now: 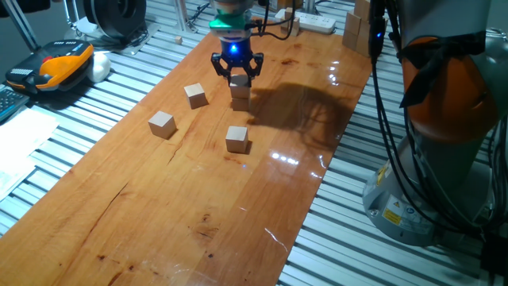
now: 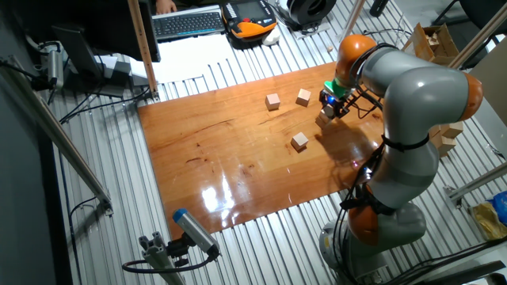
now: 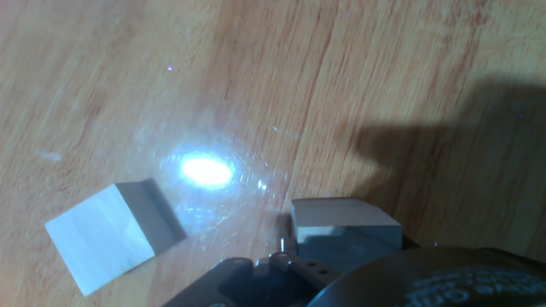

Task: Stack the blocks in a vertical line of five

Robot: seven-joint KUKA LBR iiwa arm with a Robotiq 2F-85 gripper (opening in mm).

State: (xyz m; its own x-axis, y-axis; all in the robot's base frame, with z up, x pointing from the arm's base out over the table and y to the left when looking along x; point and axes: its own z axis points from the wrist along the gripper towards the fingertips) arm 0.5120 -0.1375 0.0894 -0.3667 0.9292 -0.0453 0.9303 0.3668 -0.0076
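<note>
Two small light-tan wooden cubes stacked (image 1: 240,94) at upper centre of the glossy orange-brown wooden tabletop (image 1: 190,199), upper cube between the fingers of the black two-finger gripper (image 1: 237,73), apparently clamped. Three more identical cubes lying apart: upper left (image 1: 195,95), far left (image 1: 162,124), centre (image 1: 236,138). Grey-and-orange robot arm (image 2: 412,95) at right.

You won't find anything readable here. The yellow sticker (image 1: 390,213) on the arm's base (image 1: 413,199) is too small to make out, and the cubes (image 1: 162,124) and the table (image 1: 182,214) carry no marks you can read.
</note>
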